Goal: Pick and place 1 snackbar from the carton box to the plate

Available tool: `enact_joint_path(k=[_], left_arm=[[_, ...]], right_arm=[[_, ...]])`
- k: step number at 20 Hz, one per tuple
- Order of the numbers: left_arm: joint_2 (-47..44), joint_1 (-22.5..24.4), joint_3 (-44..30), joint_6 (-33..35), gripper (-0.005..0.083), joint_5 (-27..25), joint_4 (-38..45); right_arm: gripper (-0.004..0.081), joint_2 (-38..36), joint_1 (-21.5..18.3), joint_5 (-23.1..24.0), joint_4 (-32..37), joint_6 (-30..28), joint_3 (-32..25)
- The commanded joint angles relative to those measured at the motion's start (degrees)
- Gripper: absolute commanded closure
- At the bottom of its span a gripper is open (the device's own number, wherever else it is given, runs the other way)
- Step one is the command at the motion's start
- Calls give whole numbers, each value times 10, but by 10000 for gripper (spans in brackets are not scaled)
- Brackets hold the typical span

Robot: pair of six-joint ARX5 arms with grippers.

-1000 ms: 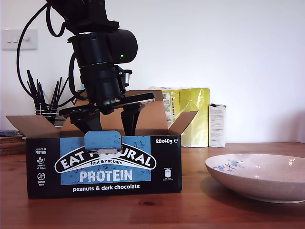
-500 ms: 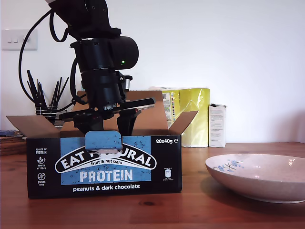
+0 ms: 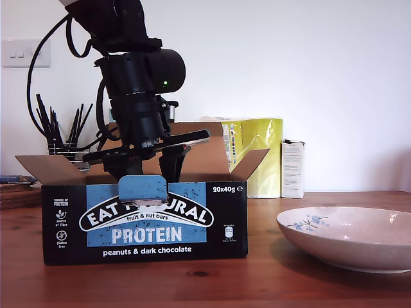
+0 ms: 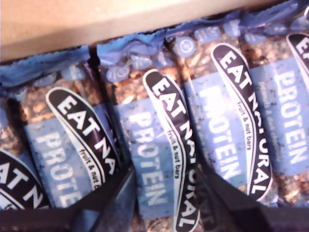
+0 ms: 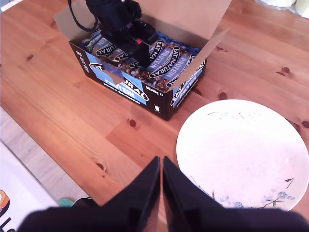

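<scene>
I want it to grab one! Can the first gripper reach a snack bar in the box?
Probably yes. My first gripper is down inside the open carton box, its flaps folded out, and its fingers sit either side of one snackbar with nothing over it.

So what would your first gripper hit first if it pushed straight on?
Most likely the snackbar lying between the jaws of my first gripper, inside the carton box; depth is unclear.
</scene>
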Motion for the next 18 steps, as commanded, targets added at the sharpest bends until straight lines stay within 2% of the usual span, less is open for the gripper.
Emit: enact_joint_path(k=[1,10,18], left_arm=[[23,-3,16,7,617,4,-5],[12,-3,43,29,617,3,-59],[-65,-4,43,44,616,2,-70]], right_arm=[[783,0,2,-2,3,-4,5],[783,0,2,-2,4,-4,5],[783,0,2,-2,4,-4,5]])
